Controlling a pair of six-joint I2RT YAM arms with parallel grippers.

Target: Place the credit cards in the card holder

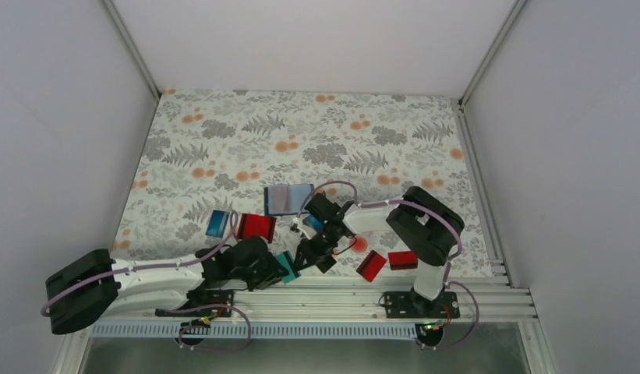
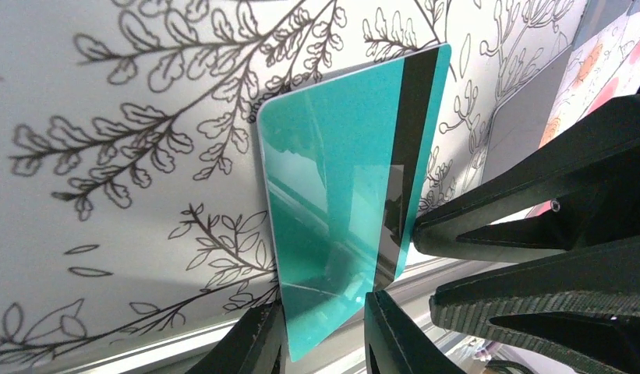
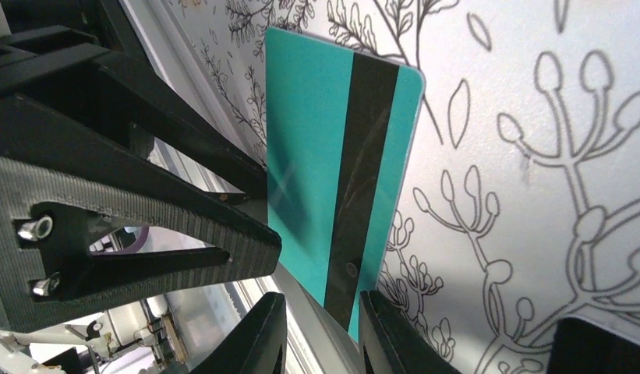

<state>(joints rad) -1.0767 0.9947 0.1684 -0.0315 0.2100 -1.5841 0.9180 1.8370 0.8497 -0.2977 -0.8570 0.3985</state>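
Risk sits at the near edge of the desk (image 1: 223, 140): the left gripper (image 2: 323, 312) seems to pinch the teal card (image 2: 340, 195), and the right gripper (image 3: 320, 300) has its fingers around the same card, clamped or not I cannot tell. If one releases too early, the card may fall over that edge. I count four red cards (image 1: 256, 227), two blue cards (image 1: 217, 224), one teal card, and one card holder (image 1: 289, 199) lying open nearer the middle.
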